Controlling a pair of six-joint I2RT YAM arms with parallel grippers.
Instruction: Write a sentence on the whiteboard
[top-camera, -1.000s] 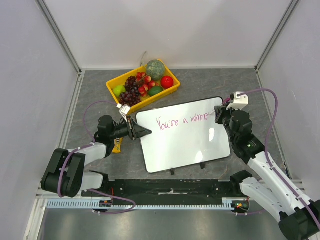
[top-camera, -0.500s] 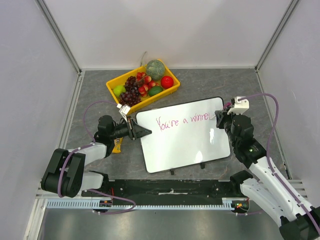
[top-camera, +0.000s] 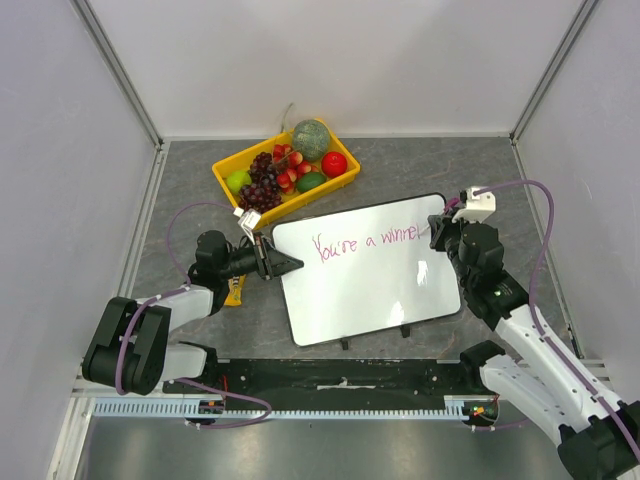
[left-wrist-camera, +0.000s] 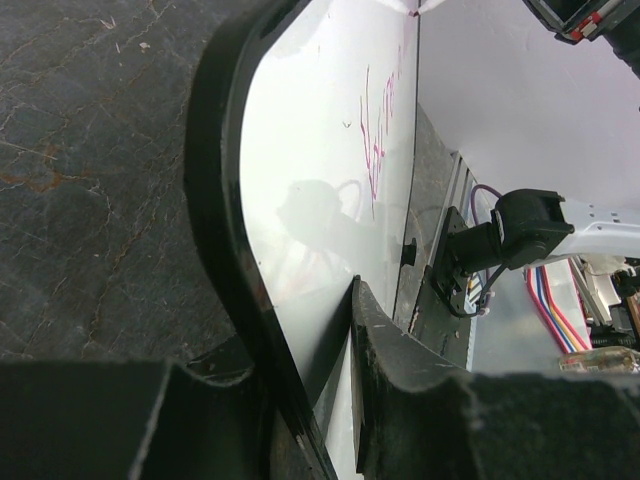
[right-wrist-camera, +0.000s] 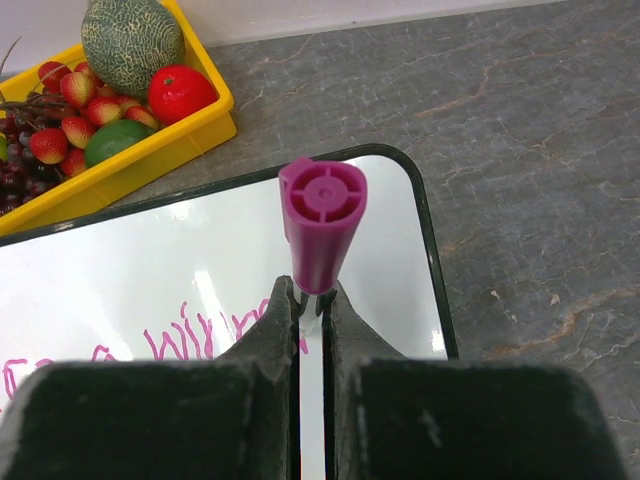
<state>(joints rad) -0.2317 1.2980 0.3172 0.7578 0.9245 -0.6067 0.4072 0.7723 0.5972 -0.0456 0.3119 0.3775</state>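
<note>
The whiteboard (top-camera: 365, 285) is held tilted over the grey table with "You're a winner" almost fully written in magenta along its far part. My left gripper (top-camera: 290, 265) is shut on the board's left rim (left-wrist-camera: 215, 230), one finger under it and one finger on the white face. My right gripper (top-camera: 437, 232) is shut on a magenta marker (right-wrist-camera: 322, 225), held upright over the board's far right corner (right-wrist-camera: 410, 165) at the end of the writing. The marker's tip shows just left of my fingers (right-wrist-camera: 270, 335).
A yellow tray (top-camera: 228, 168) of fruit stands behind the board's far left corner, with grapes, a melon (right-wrist-camera: 130, 40) and a red fruit in it. A small yellow object (top-camera: 235, 292) lies under my left arm. Two black clips sit on the board's near edge (top-camera: 403, 330).
My right gripper with the marker dipped slightly toward me and right, then came back to the end of the word. The last letter is only partly drawn. The left arm has not moved.
</note>
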